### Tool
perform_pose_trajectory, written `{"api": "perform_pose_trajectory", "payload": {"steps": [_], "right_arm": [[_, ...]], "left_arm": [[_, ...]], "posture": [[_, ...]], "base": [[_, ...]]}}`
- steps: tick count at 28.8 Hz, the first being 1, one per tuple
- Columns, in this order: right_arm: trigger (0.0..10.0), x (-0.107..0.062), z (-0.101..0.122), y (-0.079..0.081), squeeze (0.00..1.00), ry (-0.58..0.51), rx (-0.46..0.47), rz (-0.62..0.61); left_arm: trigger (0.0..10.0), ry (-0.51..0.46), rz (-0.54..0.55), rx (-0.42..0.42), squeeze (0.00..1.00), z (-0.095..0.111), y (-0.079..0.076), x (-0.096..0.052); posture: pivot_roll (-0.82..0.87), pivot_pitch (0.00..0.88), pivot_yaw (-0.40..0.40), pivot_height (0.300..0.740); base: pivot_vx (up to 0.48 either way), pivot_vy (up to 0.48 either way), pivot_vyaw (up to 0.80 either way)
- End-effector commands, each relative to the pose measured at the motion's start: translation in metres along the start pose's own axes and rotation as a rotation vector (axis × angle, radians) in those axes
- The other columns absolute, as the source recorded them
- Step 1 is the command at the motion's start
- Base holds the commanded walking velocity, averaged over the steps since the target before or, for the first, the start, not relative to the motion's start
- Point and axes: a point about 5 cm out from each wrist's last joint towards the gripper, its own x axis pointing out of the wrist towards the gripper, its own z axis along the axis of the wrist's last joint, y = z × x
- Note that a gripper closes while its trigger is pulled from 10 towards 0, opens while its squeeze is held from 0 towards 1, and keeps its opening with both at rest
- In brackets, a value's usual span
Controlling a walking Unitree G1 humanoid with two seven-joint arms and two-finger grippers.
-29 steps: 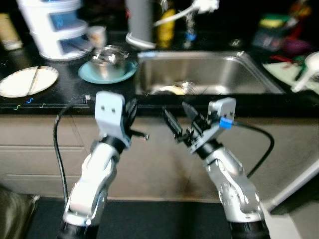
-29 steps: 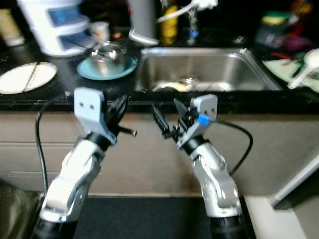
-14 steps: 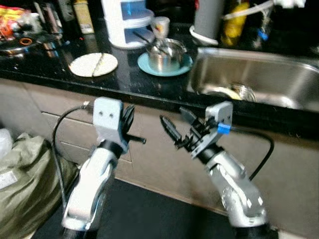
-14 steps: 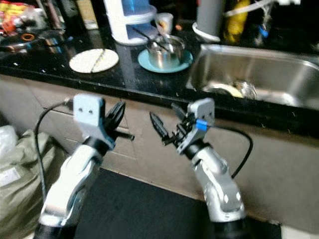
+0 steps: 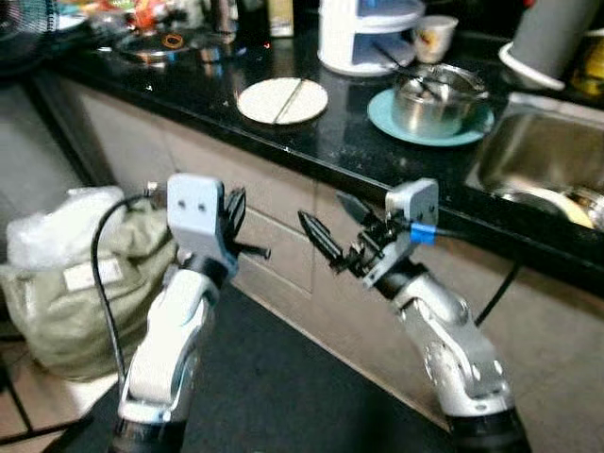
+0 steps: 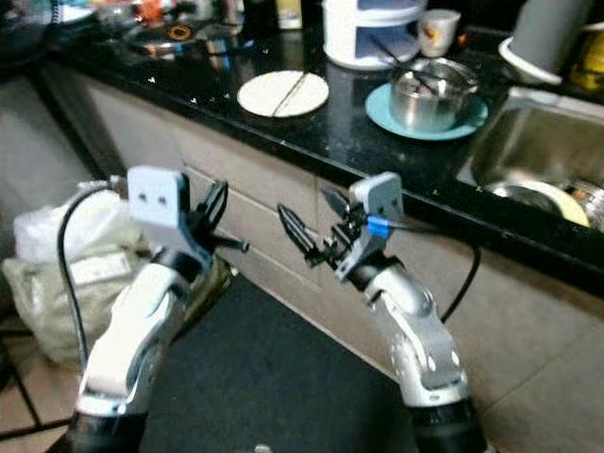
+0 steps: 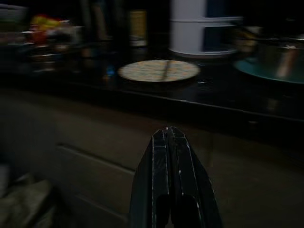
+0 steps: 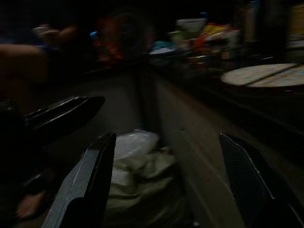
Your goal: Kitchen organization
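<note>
Both my arms are raised in front of the cabinet fronts, below the black counter (image 5: 311,156). My left gripper (image 5: 236,215) has its fingers pressed together, holding nothing; the left wrist cam confirms it, two black fingers (image 7: 173,180) flat against each other. My right gripper (image 5: 330,231) is spread wide and empty, w/ its fingers (image 8: 92,178) far apart in the right wrist cam. On the floor at left, a grey-green bag (image 5: 71,283) w/ white plastic on top leans by the cabinets; the right wrist cam shows it too, very dark. Farther, on the counter: a round flat plate (image 5: 282,100) w/ a stick across it, then to the right a steel pot (image 5: 434,94) on a teal plate (image 5: 401,123). The sink (image 5: 543,170) is at far right. Behind them stands a white tiered container (image 5: 368,33) & a mug (image 5: 435,36).
</note>
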Motion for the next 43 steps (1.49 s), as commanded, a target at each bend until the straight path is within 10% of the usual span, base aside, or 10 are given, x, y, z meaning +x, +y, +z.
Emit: {"api": "perform_pose_trajectory", "payload": {"steps": [1,43], "right_arm": [[10.0,0.001,0.001,0.002,0.0,-0.012,-0.012,0.0],[10.0,0.014,0.01,0.008,0.0,-0.042,-0.037,0.026]], "left_arm": [[10.0,-0.004,-0.001,-0.002,0.0,0.0,0.001,0.001],[10.0,-0.049,-0.003,-0.016,0.0,0.008,0.003,0.003]], "posture": [[0.01,0.009,0.006,0.74],[0.02,0.0,-0.003,0.74]], "base": [[0.0,0.0,0.72],[0.263,0.0,0.03]]}}
